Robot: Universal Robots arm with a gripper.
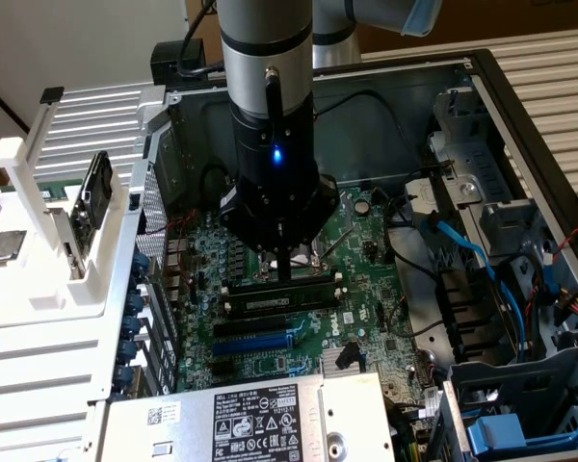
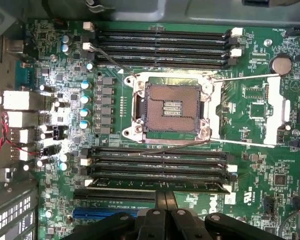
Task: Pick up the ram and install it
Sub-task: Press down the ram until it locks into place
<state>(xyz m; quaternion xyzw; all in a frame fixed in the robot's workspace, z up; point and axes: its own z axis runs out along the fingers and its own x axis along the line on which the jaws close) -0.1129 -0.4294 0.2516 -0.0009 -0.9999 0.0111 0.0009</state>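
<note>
1. Gripper [image 1: 285,273] clenched, fingertips pressed down on the top edge of the ram [image 1: 281,298]; nothing is gripped between them.
2. Ram lies in a memory slot near the blue expansion slot [image 1: 256,337] on the motherboard [image 2: 250,107], below the bare CPU socket [image 2: 172,107].
3. Pick-up looks done; seating under way. Whether the end latches have locked, cannot tell.
</note>
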